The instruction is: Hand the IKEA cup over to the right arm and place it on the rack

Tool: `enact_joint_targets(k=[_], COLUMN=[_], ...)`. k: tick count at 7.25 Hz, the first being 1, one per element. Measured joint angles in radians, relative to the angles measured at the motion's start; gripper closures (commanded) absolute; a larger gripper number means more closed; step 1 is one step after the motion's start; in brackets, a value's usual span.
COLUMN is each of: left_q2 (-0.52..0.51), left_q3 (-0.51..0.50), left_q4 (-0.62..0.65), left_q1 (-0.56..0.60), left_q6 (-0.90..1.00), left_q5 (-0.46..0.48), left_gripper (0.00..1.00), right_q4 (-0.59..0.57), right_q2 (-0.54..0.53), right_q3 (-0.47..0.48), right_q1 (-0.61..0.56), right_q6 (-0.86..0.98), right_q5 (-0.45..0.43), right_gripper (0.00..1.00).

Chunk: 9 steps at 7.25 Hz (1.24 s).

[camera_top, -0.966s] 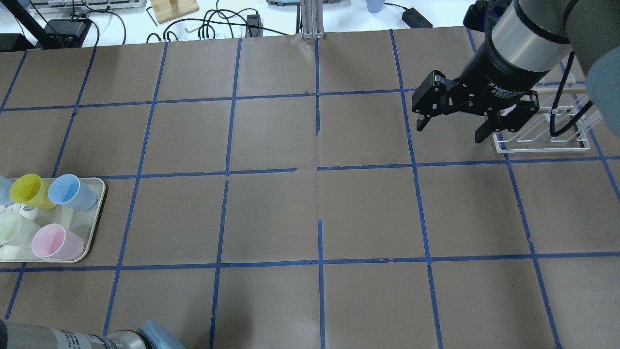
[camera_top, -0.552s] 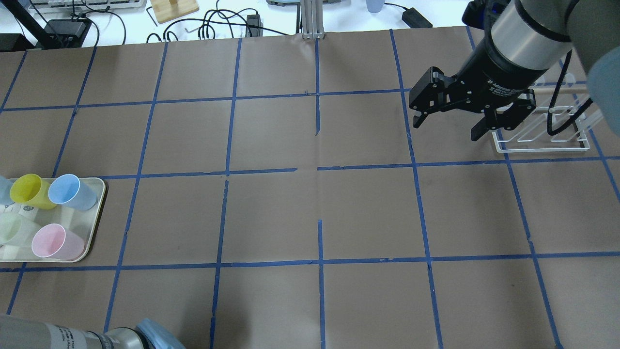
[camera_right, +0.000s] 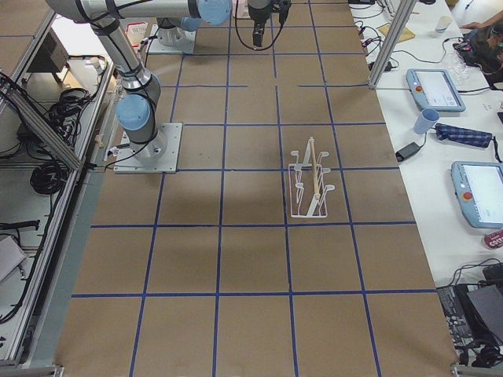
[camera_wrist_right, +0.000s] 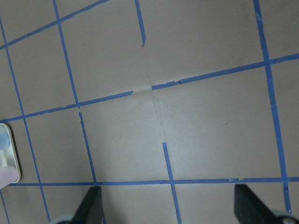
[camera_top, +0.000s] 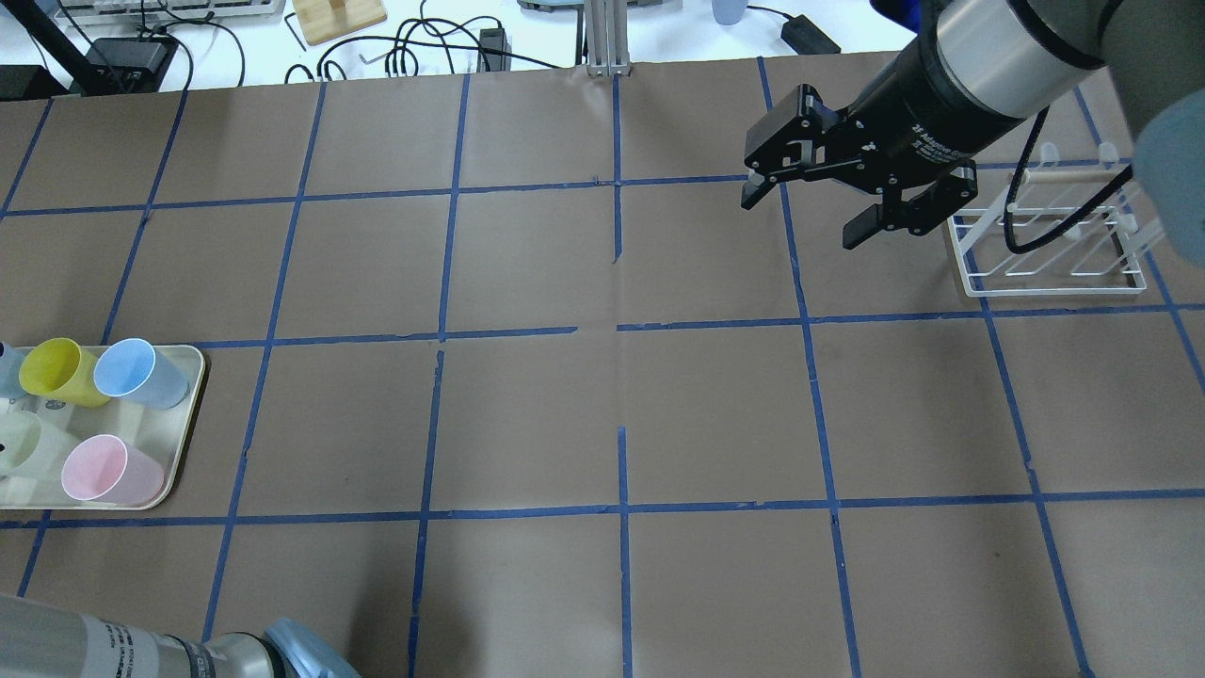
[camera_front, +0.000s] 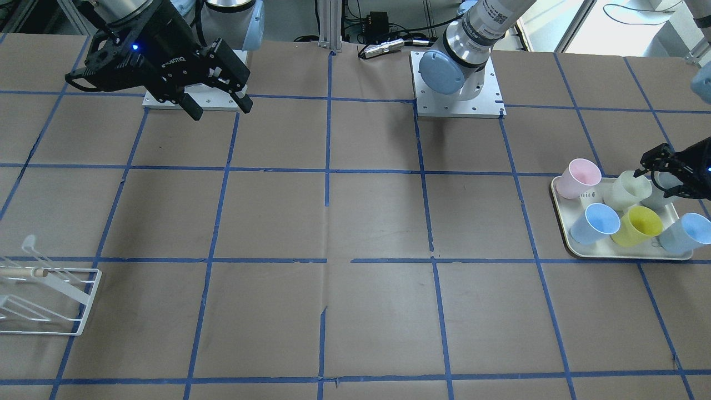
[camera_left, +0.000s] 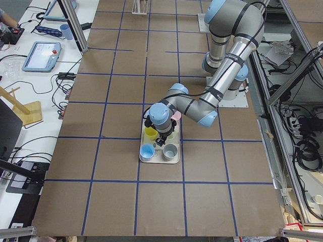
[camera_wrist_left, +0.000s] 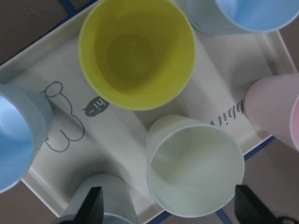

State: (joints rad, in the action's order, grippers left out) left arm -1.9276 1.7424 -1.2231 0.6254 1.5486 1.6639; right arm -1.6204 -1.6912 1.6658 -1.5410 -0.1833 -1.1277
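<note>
The pale cream IKEA cup stands upright on the beige tray among coloured cups; it also shows in the front view and the overhead view. My left gripper is open and empty above the tray, its fingers either side of the cream cup in the wrist view; it hovers at the tray's end in the front view. My right gripper is open and empty, held above the table left of the white wire rack. The rack holds no cups.
On the tray stand a yellow cup, a pink cup, two blue cups and a grey cup. The brown table carries a grid of blue tape. Cables and devices lie beyond its far edge.
My right gripper has moved left and away from the rack, still open. The left arm's elbow at the overhead view's bottom left has shifted slightly. The cups have not moved.
</note>
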Motion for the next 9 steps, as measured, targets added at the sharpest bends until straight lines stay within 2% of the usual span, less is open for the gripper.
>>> enact_joint_targets(k=[1,2,4,5,7,8,9], left_q2=[-0.008,-0.015,-0.027,-0.032,-0.039,-0.042,-0.043], left_q3=[0.0,-0.002,-0.006,-0.006,-0.004,-0.004,-0.004], left_q4=[0.0,0.0,0.002,0.002,0.002,0.002,0.002], left_q1=[0.0,-0.001,-0.001,-0.001,-0.001,0.0,0.001], left_q6=[-0.002,-0.004,-0.008,-0.011,-0.018,-0.021,-0.022], left_q5=[0.001,0.002,0.002,0.001,-0.001,-0.003,-0.003], left_gripper=[0.19,0.3,0.55,0.59,0.83,0.95,1.0], right_q4=[-0.002,-0.006,-0.037,-0.044,-0.04,-0.039,-0.043], right_q2=[0.008,0.019,0.03,0.036,0.039,0.04,0.039], right_q3=[0.001,0.002,0.004,0.004,0.007,0.017,0.046], right_q1=[0.001,0.003,0.015,0.033,0.063,0.067,0.068], right_q6=[0.004,0.003,0.001,-0.002,-0.03,-0.035,-0.028], right_q5=[0.08,0.161,0.267,0.332,0.411,0.497,0.593], right_gripper=[0.0,0.0,0.0,0.0,0.0,0.0,0.0])
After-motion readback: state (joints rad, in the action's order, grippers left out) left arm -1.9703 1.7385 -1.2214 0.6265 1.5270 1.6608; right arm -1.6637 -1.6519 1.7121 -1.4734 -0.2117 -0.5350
